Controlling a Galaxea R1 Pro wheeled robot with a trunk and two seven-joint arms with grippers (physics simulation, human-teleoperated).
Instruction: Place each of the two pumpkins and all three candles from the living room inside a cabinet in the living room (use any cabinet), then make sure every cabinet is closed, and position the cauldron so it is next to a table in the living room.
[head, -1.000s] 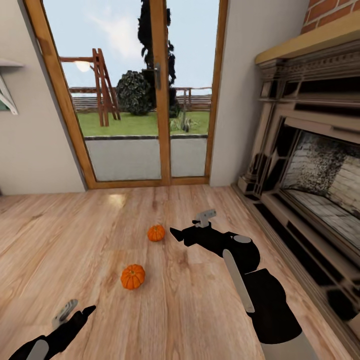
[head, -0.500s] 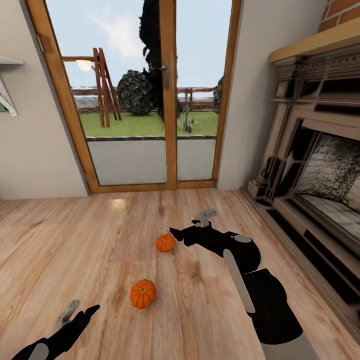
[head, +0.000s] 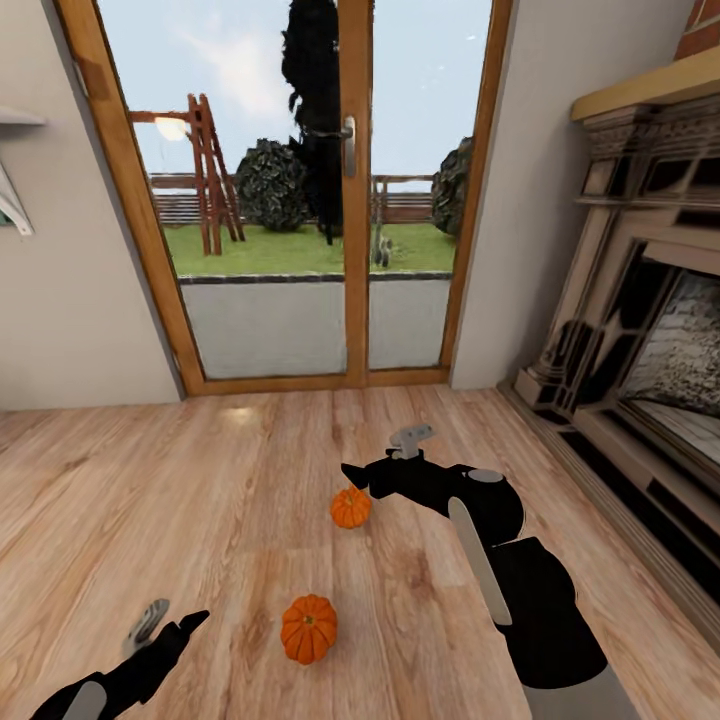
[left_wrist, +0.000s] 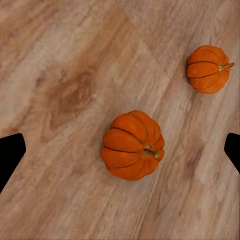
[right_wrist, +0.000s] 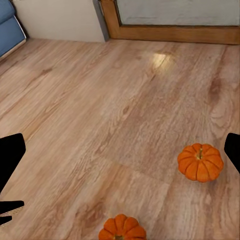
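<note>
Two orange ribbed pumpkins lie on the wooden floor, apart from each other. The nearer pumpkin (head: 309, 628) sits between my arms, and the left wrist view has it (left_wrist: 132, 145) centred below the open fingers (left_wrist: 10, 152). The farther pumpkin (head: 350, 507) lies just under and beyond my right gripper (head: 352, 472), which hovers open above the floor. In the right wrist view this pumpkin (right_wrist: 200, 162) is near one finger (right_wrist: 232, 150). My left gripper (head: 178, 622) is open and empty, low at the left. Candles, cabinet, cauldron and table are out of view.
A wood-framed glass patio door (head: 345, 200) stands straight ahead. A large fireplace (head: 640, 330) runs along the right wall. A wall shelf bracket (head: 12, 190) shows at far left. The right wrist view catches a blue seat (right_wrist: 10, 22) by the wall.
The whole view has shifted: door, fireplace and pumpkins slid right and the pumpkins lower in the picture, so the camera moved. Both arms keep their pose in the picture.
</note>
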